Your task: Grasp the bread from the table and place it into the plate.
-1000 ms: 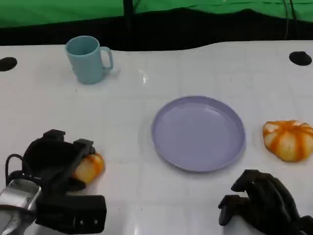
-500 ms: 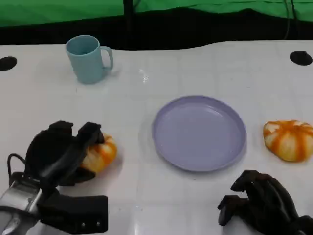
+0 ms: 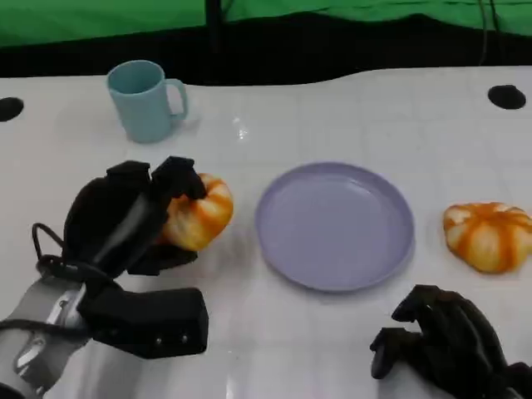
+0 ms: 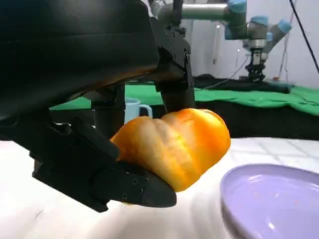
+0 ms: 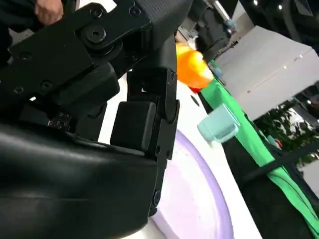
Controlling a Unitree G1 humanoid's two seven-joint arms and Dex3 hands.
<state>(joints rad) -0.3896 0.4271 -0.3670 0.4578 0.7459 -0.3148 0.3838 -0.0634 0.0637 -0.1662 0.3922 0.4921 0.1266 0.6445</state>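
Observation:
My left hand (image 3: 125, 220) grips an orange-and-cream bread roll (image 3: 198, 212) and holds it above the table, just left of the lilac plate (image 3: 334, 225). In the left wrist view the roll (image 4: 174, 144) sits between black fingers (image 4: 119, 184), with the plate's rim (image 4: 234, 199) close beside it. A second roll (image 3: 487, 236) lies on the table to the right of the plate. My right hand (image 3: 440, 345) rests near the table's front edge, below the plate, fingers curled in with nothing in them. The right wrist view shows the plate (image 5: 199, 199) and the held roll (image 5: 192, 67) beyond it.
A light blue mug (image 3: 146, 100) stands at the back left. Two dark round holes (image 3: 506, 96) mark the table's far corners. A black edge and green cloth run behind the table. A person's hand (image 5: 47, 10) shows at the edge of the right wrist view.
My left hand has lifted the roll off the table and carried it up and to the right, toward the plate. The right hand has stayed put.

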